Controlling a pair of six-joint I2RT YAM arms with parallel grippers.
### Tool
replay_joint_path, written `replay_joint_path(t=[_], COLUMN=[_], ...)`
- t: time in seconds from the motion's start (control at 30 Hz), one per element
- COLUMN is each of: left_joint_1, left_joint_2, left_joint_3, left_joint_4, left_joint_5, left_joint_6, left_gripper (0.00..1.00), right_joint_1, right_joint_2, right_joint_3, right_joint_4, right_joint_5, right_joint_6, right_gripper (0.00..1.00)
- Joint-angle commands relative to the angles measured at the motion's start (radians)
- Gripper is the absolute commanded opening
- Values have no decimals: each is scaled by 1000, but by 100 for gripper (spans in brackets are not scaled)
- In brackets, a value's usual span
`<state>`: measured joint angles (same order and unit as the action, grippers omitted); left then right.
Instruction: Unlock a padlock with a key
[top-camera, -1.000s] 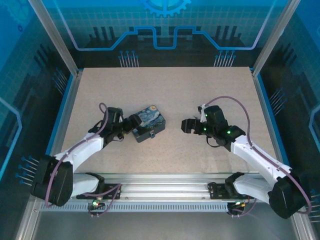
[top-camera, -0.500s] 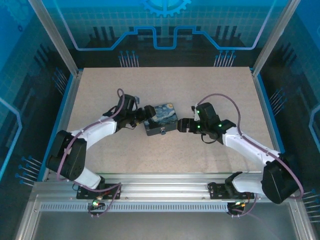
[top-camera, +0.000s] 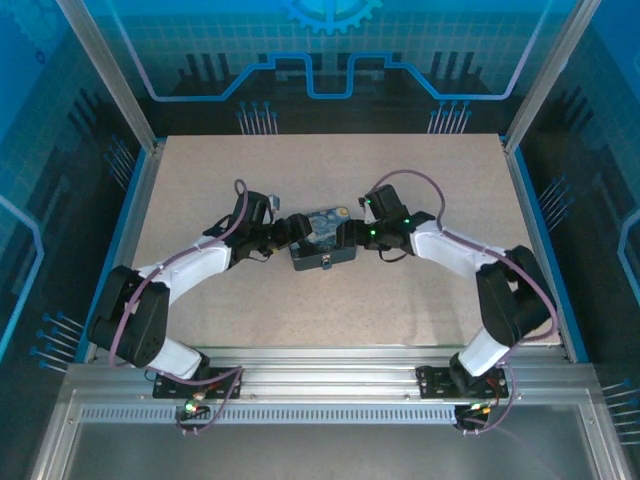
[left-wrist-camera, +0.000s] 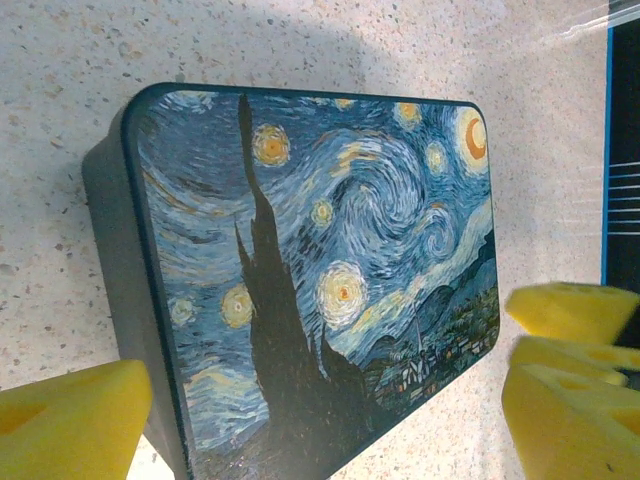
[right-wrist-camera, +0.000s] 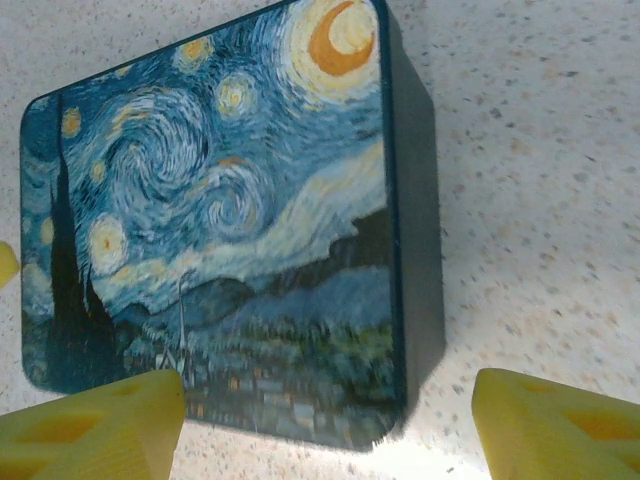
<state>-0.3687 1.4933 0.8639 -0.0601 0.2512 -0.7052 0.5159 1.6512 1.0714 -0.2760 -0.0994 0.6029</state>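
L tool (top-camera: 290, 230) & R tool (top-camera: 347, 233), jaws apart, straddle painted box (top-camera: 325, 242) on desk (top-camera: 400, 170) from opp. ends.

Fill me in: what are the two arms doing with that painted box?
The box lies on the table, midway between the arms. The left gripper is at its left end and the right gripper at its right end. Both are open, with pads straddling the box, and neither is clamped on it. A small pale thing on its near side may be the padlock; too small to tell.
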Motion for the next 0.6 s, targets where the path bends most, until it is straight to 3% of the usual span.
replay_joint_path(t=[0.0, 0.33, 0.57], left_joint_1=[-6, -6, -6], left_joint_2=[36, 149, 93], left_joint_3=[23, 150, 80], left_joint_4=[18, -1, 12], left_joint_5=[34, 58, 34], left_joint_6=[3, 21, -4], left_gripper=[92, 92, 93], right_joint_1=[5, 62, 26], right_joint_2=[47, -1, -27], right_joint_3=[51, 5, 1], right_joint_4=[-1, -21, -74], right_joint_5=[-58, -46, 9], right_joint_6=[-3, 6, 6], right_gripper=[74, 71, 77])
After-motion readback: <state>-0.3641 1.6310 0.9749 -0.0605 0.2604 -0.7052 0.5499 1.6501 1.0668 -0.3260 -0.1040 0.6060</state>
